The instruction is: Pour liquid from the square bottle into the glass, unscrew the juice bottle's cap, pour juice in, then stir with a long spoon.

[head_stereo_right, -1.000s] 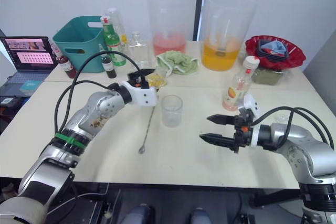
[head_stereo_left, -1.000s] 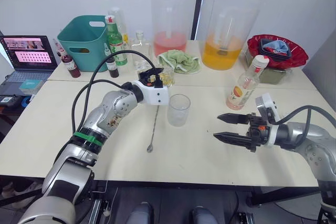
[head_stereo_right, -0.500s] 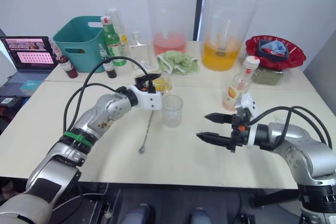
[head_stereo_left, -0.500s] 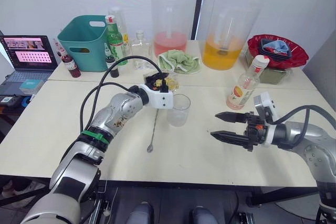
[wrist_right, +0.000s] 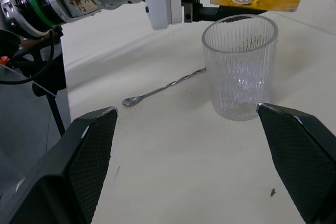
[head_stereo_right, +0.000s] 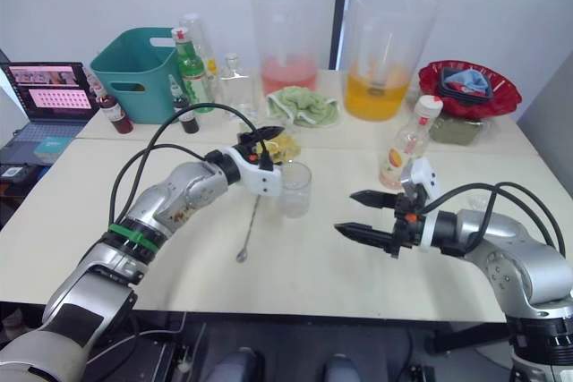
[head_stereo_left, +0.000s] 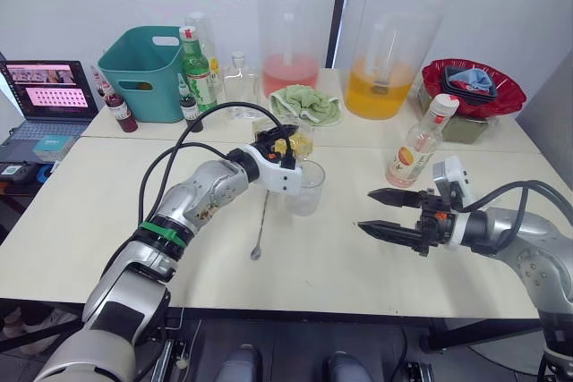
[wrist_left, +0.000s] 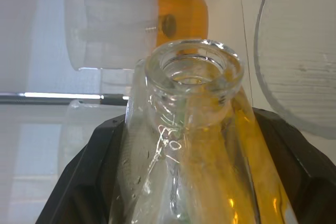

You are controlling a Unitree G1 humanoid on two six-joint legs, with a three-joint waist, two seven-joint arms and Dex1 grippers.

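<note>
Two robot arms reach over a pale table (head_stereo_left: 81, 221). At the far left sits an open laptop (head_stereo_left: 47, 96), then a teal bin (head_stereo_left: 143, 71) with a green bottle (head_stereo_left: 195, 69) and small dark bottles beside it.

Next, the left gripper (head_stereo_left: 288, 144) is clamped around the square bottle (head_stereo_left: 293, 141), which holds amber liquid. This bottle is tipped on its side, its open mouth just above the rim of the glass (head_stereo_left: 304, 188). That ribbed glass stands upright near the table's middle and looks empty. Just left of it, a long spoon (head_stereo_left: 261, 225) lies flat on the table, bowl end toward the robot.

Behind, along the back of the table, are a tall pitcher with pink liquid (head_stereo_left: 288, 38), a green cloth (head_stereo_left: 307, 103) and a pitcher with orange liquid (head_stereo_left: 387, 51).

Further right, the juice bottle (head_stereo_left: 421, 141) stands upright with its white cap on. Near it, the right gripper (head_stereo_left: 388, 213) hovers over the table, fingers spread wide apart and gripping nothing. A red bowl (head_stereo_left: 473, 87) sits at the back right.
</note>
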